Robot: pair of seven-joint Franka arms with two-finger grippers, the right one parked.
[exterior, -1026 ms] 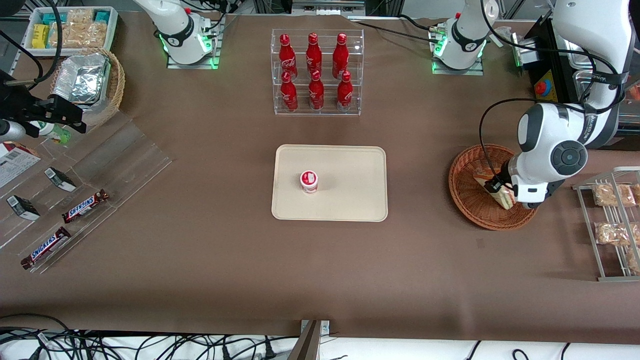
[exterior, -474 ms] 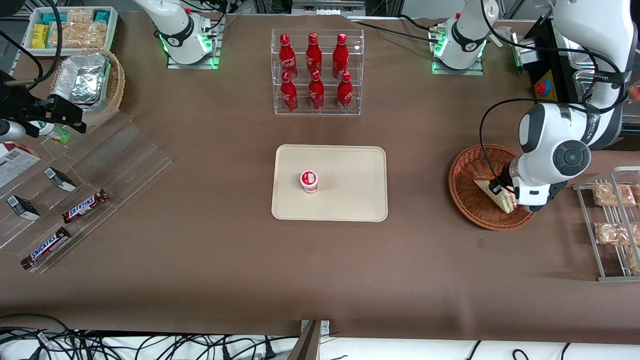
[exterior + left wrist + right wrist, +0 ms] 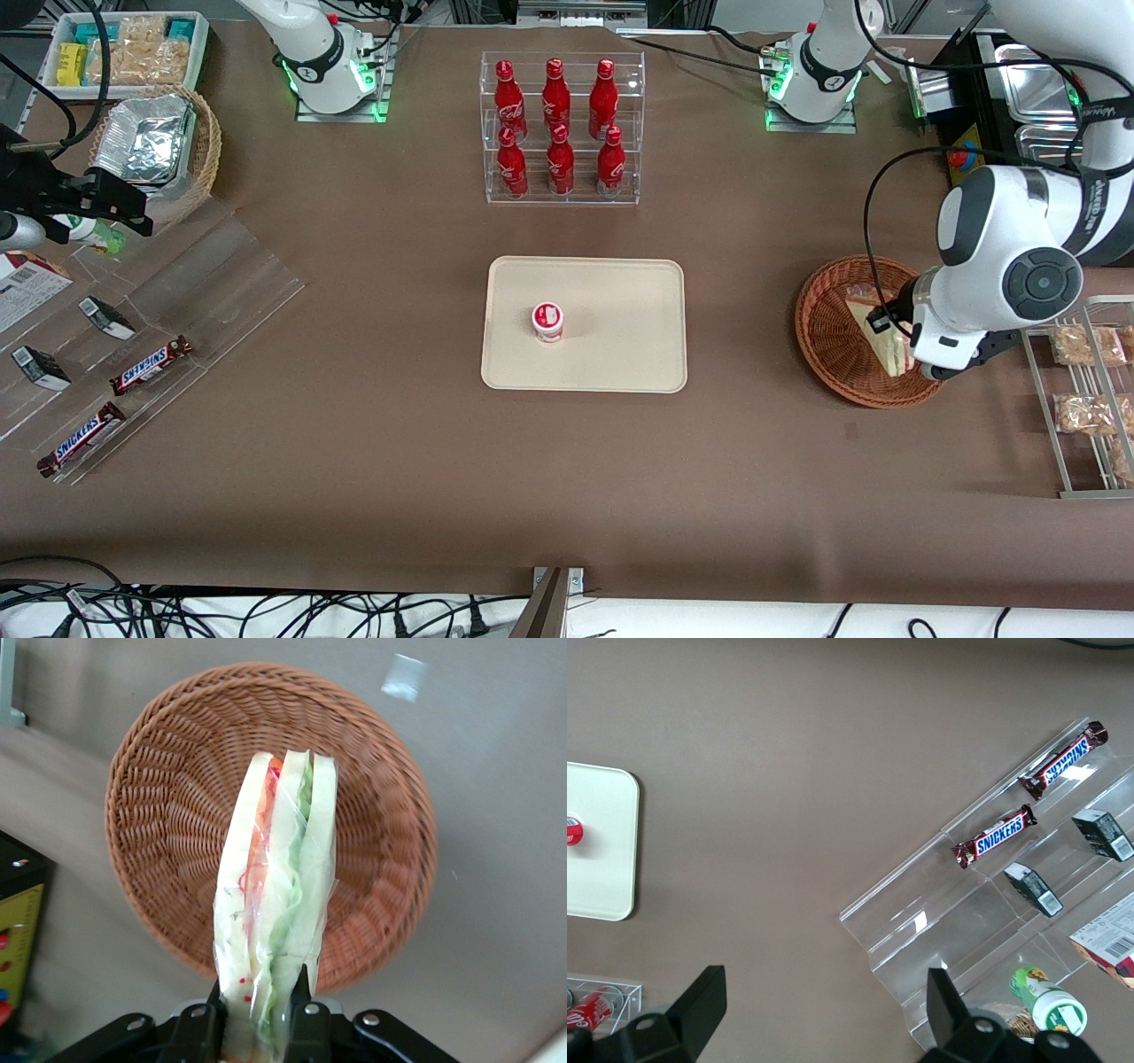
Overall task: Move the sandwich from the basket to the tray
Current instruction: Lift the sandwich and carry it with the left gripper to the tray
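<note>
in the front view the left arm's gripper [image 3: 897, 335] is over the reddish-brown basket [image 3: 819, 341] at the working arm's end of the table, clamped on the sandwich [image 3: 877, 334], which shows as a pale wedge above the weave. the cream tray [image 3: 620, 354] lies well apart at the table's middle, with a small red-and-white cup [image 3: 547, 321] standing on it; a clear rack of red bottles [image 3: 560, 128] stands farther from the camera than the tray. in the left wrist view the gripper [image 3: 263, 1019] pinches the wrapped sandwich [image 3: 279, 904] at one end, its green, red and pale layers facing the camera, lifted above the basket [image 3: 168, 797]. in the right wrist view a corner of the tray [image 3: 598, 846] shows.
</note>
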